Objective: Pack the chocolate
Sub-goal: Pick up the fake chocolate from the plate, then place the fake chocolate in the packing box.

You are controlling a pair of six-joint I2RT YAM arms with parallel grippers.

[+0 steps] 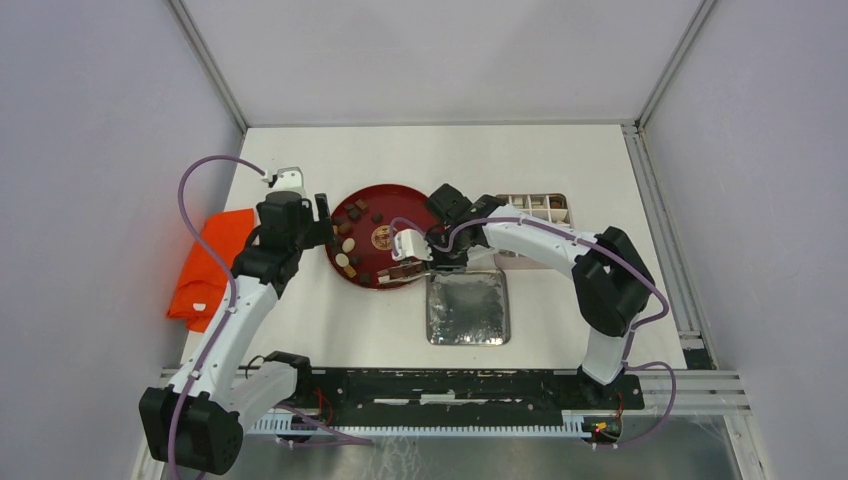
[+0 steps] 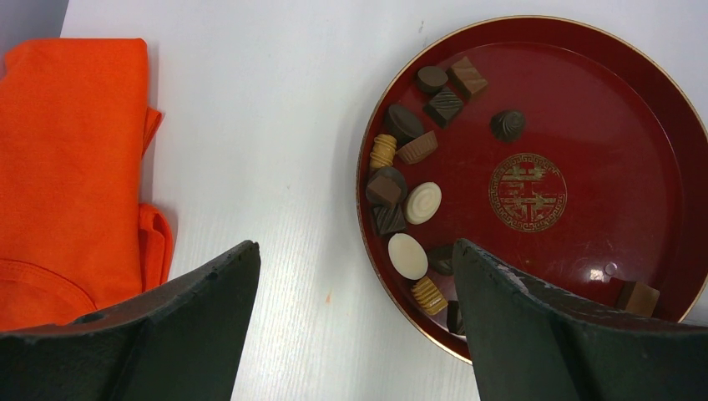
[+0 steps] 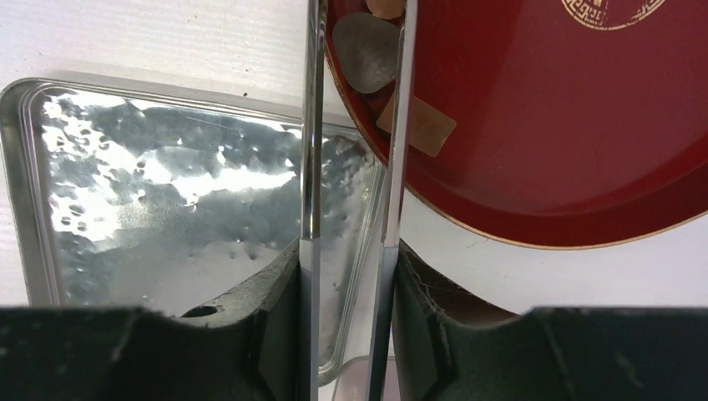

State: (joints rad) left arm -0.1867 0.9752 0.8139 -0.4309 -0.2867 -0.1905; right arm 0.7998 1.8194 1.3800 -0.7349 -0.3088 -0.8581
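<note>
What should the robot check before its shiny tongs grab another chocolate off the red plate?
1. Right gripper clamped on the thin silver metal tongs: ok.
2. Tongs reach over the round dark-red plate: ok, at its rim.
3. A piece caught between the tong tips: cannot tell, the tips run out of the wrist view.
4. Small brown and cream chocolates on the plate to pick: ok, many.
5. Left gripper open and apart from the tongs: ok.
6. Free compartments in the pale pinkish grid box: ok, several, though partly hidden.
</note>
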